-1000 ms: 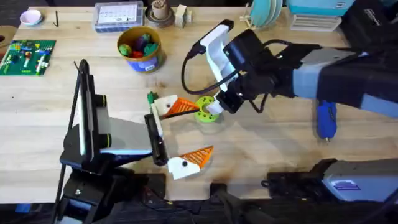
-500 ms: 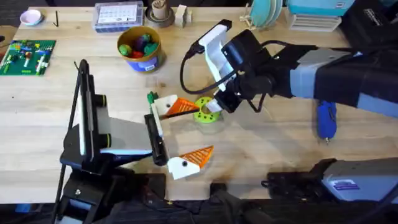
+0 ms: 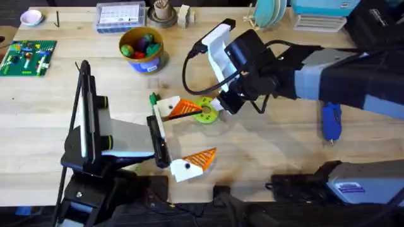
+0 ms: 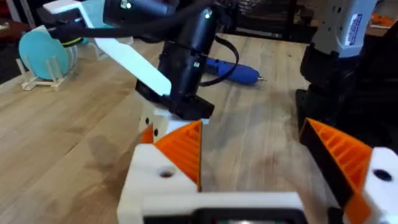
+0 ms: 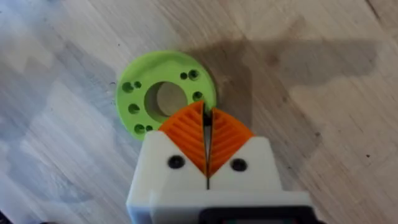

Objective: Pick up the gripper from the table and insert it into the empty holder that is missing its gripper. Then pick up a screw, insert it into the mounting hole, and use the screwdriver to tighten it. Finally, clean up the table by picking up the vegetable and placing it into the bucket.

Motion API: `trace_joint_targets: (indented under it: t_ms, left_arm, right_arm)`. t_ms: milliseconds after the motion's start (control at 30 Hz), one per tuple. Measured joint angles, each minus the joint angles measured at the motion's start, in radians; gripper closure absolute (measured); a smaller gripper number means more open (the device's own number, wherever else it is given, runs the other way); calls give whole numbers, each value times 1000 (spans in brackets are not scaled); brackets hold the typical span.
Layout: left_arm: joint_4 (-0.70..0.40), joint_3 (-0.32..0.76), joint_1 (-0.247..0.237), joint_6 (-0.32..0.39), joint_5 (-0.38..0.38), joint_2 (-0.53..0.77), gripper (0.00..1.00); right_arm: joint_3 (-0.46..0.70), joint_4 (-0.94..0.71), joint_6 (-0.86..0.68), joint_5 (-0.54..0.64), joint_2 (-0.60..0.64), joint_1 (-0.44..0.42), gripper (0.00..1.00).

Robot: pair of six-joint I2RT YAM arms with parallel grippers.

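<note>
Overhead, our right gripper [image 3: 221,106] hangs at the green disc [image 3: 206,114]. The left gripper [image 3: 199,132] is spread wide, with the vegetable [image 3: 153,98] just beside it. In the left wrist view, the screwdriver [image 4: 233,71] lies flat beyond the right arm. We judge it stiff and smooth, best held around its thick body. In the right wrist view, our pads [image 5: 186,127] are pressed together with nothing between them.

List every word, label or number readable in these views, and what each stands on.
No text is readable.
Blue-and-white label on the arm base: too blurred.
The same kind of label on the white arm: blurred, unreadable.
Clear box with a printed sheet: too small to read.
</note>
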Motion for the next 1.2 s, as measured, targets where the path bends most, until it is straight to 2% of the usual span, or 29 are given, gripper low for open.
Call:
trace_joint_targets:
  t_ms: [333, 733, 1033, 1200]
  left_arm:
    - [0, 0, 0, 0, 0, 0, 8]
    - [0, 0, 0, 0, 0, 0, 7]
    - [0, 0, 0, 0, 0, 0, 8]
    - [0, 0, 0, 0, 0, 0, 8]
  right_arm:
    - [0, -8, 0, 28, -12, 0, 995]
    - [0, -30, -5, 124, -122, -53, 995]
    - [0, -65, -43, 145, -77, -63, 995]
    - [0, -68, -93, 200, -43, -63, 995]
